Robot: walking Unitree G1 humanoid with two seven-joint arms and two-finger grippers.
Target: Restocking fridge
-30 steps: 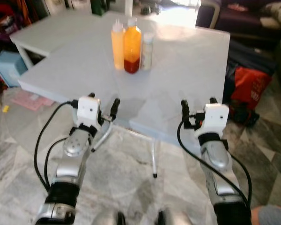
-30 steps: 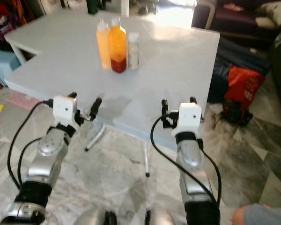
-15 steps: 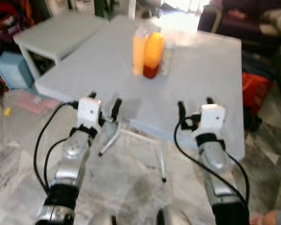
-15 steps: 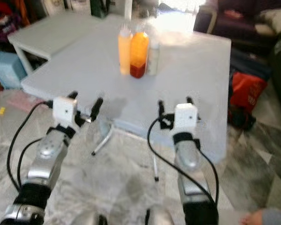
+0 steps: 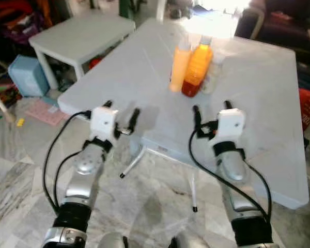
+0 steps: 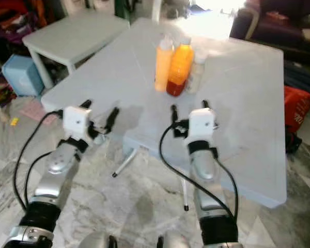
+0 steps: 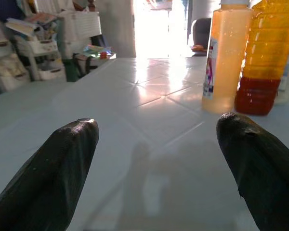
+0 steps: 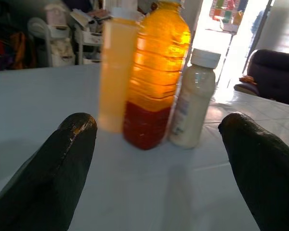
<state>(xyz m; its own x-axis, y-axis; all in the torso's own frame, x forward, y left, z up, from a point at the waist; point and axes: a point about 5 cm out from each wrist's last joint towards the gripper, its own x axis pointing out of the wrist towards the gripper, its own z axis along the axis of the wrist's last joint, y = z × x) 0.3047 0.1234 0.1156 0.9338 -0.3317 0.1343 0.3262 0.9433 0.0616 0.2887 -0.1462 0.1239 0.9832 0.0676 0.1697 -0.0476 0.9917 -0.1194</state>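
In the left wrist view, the picture's edge cuts off the top of the pale orange bottle (image 7: 225,53) and that of the orange bottle (image 7: 266,57); print on the pale bottle's label is too small to read. In the right wrist view, both bottle tops are cropped and the small white bottle's (image 8: 192,98) label is blurred. Clutter behind the white table (image 5: 144,62) is too dim to identify.

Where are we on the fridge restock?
Done: nothing picked up. All three bottles stand together on the table: pale orange bottle, big orange bottle, small white bottle. In hand: nothing. The left gripper and right gripper are open and empty at the table's near edge, the right one facing the bottles. Left: grasp each bottle and carry it to the fridge.
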